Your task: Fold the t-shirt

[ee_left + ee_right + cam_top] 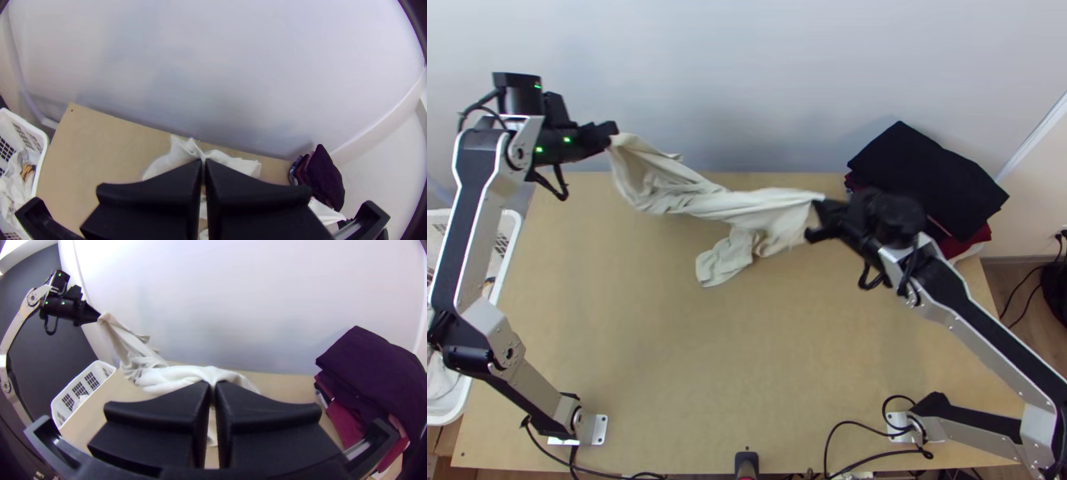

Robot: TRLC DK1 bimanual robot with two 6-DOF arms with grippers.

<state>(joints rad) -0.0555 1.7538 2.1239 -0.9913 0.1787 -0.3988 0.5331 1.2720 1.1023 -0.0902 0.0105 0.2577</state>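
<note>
T-shirt [709, 202] in bunched folds, its outline unclear

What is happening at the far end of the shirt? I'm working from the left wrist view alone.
Observer: The right gripper has its fingers shut on a bunched part of the t-shirt there.
Operator: Is my own end up off the table?
Observer: Yes. In the right wrist view, the left gripper is raised above the table, with cloth slanting down from it.
Operator: Is anything trailing loose?
Observer: Yes. In the top view, a crumpled loose part reaches toward the table's near edge, from the stretch beside the right gripper.
</note>
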